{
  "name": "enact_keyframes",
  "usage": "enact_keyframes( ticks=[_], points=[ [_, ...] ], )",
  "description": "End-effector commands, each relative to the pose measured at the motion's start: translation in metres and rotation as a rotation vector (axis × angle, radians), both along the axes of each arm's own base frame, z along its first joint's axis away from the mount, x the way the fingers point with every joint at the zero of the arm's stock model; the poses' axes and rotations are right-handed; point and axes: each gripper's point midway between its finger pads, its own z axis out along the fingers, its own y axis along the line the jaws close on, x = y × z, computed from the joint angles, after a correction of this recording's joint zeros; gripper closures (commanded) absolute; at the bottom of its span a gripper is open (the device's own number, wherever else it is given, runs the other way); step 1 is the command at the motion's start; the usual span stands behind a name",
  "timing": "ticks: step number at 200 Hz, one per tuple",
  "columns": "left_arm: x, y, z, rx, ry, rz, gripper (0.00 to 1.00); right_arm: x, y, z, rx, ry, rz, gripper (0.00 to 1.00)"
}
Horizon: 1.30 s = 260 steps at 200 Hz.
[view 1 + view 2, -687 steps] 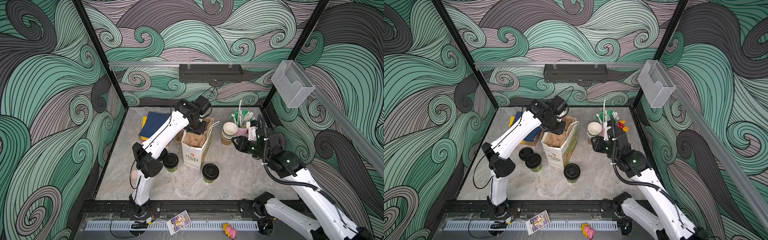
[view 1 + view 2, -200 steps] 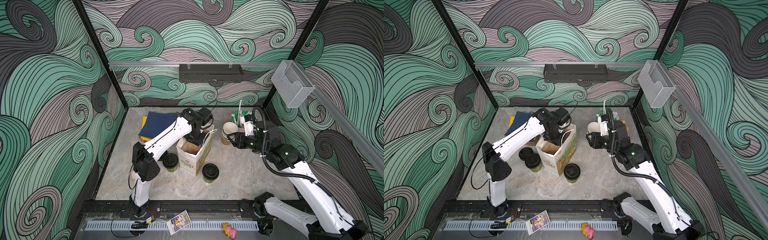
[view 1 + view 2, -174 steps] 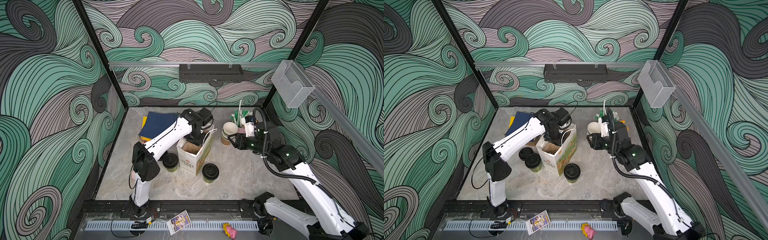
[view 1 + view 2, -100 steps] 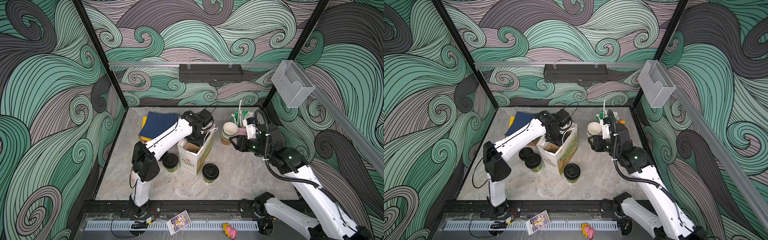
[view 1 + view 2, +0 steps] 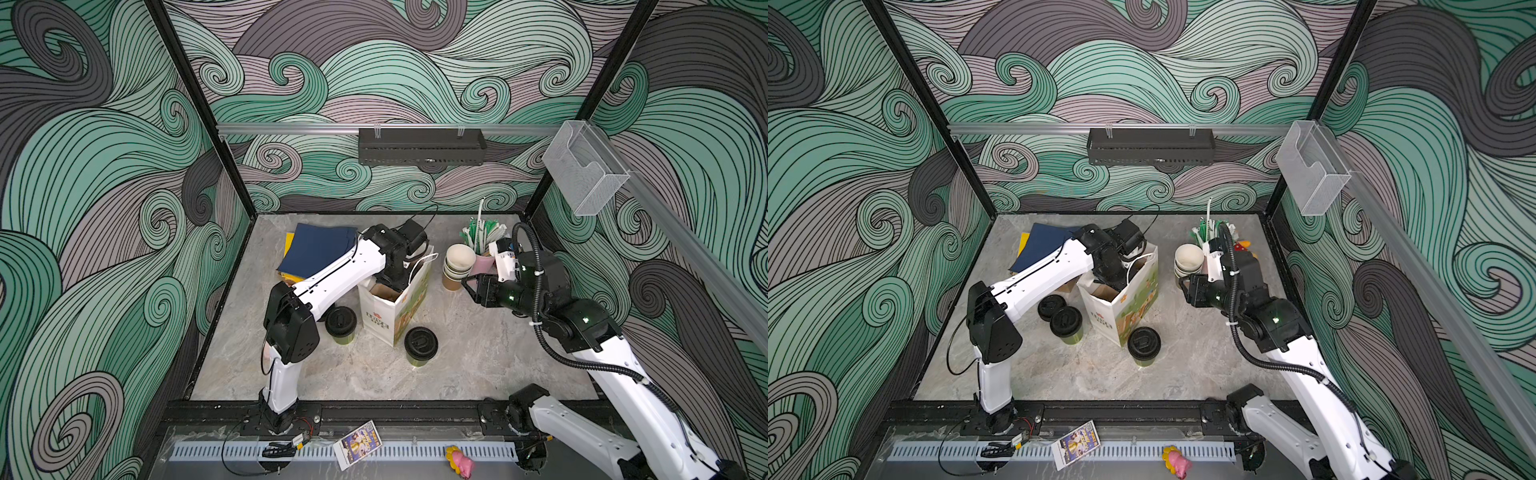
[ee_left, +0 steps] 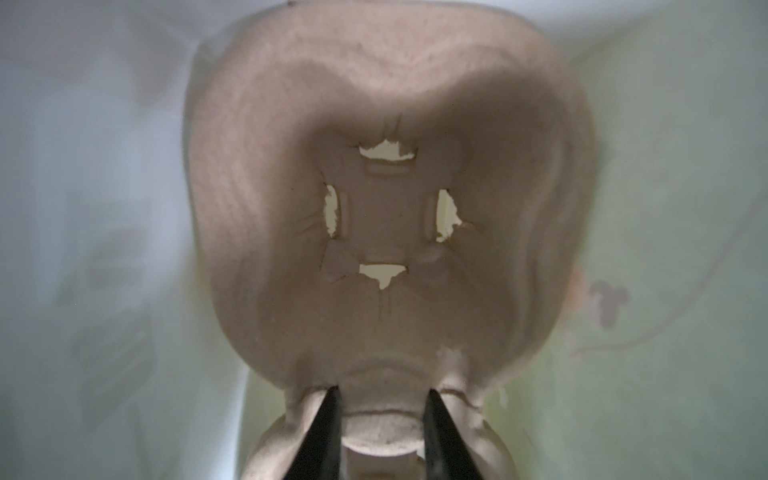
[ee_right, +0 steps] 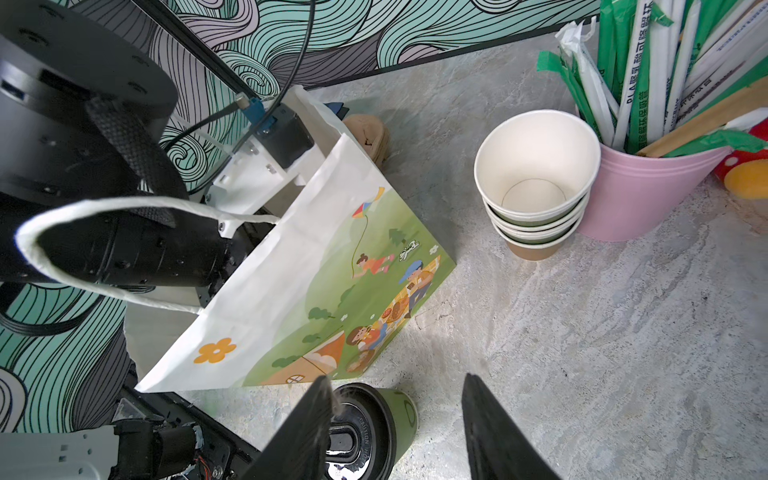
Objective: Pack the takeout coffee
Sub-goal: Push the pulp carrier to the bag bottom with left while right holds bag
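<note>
Grey marble counter (image 5: pixel 478 365), swirl-pattern walls: the left pincer (image 6: pixel 382 401) is down inside the white paper bag (image 5: pixel 388 322), clamped on the middle rib of a brown pulp carrier (image 6: pixel 382 104). The right pincer (image 7: pixel 397 379) hangs empty with its jaws apart, just beside the stack of empty cups (image 5: pixel 457 266). Outside the bag, one lidded cup (image 5: pixel 340 323) stands on its left and a second lidded cup (image 5: pixel 420 344) at its front corner.

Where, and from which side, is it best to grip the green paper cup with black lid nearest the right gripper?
Probably take the green paper cup with the black plastic lid by its green wall just below the lid, level, from the right: it stands upright, that side is free, and the white paper bag stands close on its left.
</note>
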Motion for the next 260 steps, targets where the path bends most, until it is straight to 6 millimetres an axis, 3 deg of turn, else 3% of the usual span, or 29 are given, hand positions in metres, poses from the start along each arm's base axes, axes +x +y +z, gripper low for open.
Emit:
enact_keyframes(
  ticks=[1,102,174,216,260],
  points=[
    [0.004,-0.002,-0.006,0.016,-0.005,-0.024,0.85,-0.001,-0.006,-0.002,-0.01,0.007,-0.024,0.48],
    [0.008,-0.004,-0.028,0.057,0.022,-0.057,0.8,-0.004,-0.007,-0.004,-0.01,0.015,-0.028,0.48],
    [0.013,-0.011,-0.039,0.035,0.016,-0.07,0.72,-0.007,-0.01,-0.005,-0.018,0.017,-0.034,0.48],
    [0.016,-0.008,-0.041,0.051,0.003,-0.068,0.6,-0.008,-0.011,-0.005,-0.019,0.017,-0.037,0.48],
    [0.019,-0.008,-0.02,0.022,-0.042,-0.052,0.42,-0.008,-0.011,-0.003,-0.014,0.016,-0.036,0.48]
  ],
)
